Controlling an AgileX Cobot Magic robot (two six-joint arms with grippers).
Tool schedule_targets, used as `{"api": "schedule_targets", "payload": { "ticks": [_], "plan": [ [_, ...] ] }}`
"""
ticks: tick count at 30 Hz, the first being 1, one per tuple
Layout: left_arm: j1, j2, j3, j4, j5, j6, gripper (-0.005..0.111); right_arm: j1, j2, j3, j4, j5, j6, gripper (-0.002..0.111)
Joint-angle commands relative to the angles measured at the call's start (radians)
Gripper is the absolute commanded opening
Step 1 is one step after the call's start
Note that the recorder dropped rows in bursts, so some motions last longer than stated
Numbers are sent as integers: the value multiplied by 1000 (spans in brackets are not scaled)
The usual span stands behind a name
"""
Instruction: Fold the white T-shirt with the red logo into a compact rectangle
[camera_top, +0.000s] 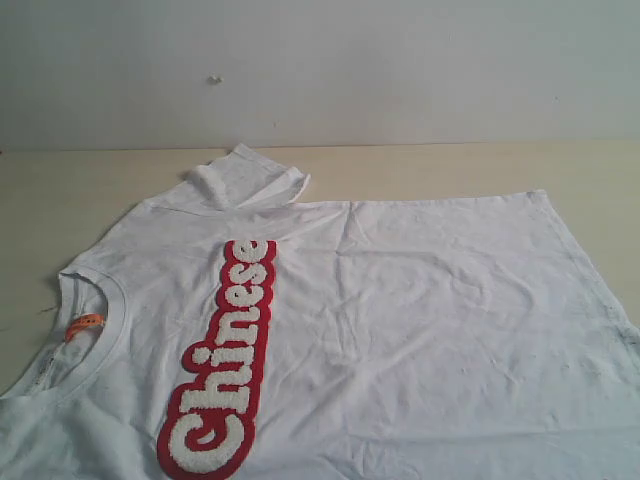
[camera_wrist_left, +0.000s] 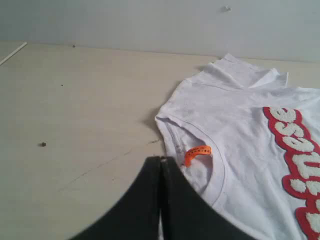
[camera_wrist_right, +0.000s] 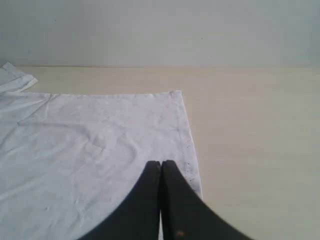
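the white t-shirt (camera_top: 420, 300) lies spread flat on the pale table (camera_top: 450, 170), collar (camera_top: 112, 300) at the left, far sleeve (camera_top: 245, 180) bunched up. the red logo (camera_top: 225, 370) runs near to far beside the collar. left gripper (camera_wrist_left: 161, 161) and right gripper (camera_wrist_right: 161, 164) both have jaws pressed together, holding nothing.

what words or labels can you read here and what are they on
"Chinese": the logo, fuzzy white letters outlined in red, running along the chest of the T-shirt.
Orange neck tag: dark marks on it, too small to read.
No other text shows.
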Motion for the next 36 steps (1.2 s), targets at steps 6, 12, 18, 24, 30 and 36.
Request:
{"api": "schedule_targets", "payload": {
  "ticks": [6, 12, 18, 24, 30, 36],
  "plan": [
    [4, -5, -1, -6, -7, 3, 0, -5, -4, 5, -1, -11, -3, 0],
    [4, -5, -1, -2, -7, 3, 0, -5, -4, 5, -1, -11, -3, 0],
    [4, -5, -1, 1, -7, 3, 0, -5, -4, 5, -47, -13, -27, 0],
    [4, -5, -1, 4, -93, 3, 0, -5, -4, 5, -57, -21, -37, 0],
    [4, -5, -1, 4, -348, 3, 0, -5, -4, 5, -53, -245, -44, 0],
    [4, -5, -1, 4, -573, 3, 0, -5, -4, 5, -53, -431, -38, 0]
  ]
}}
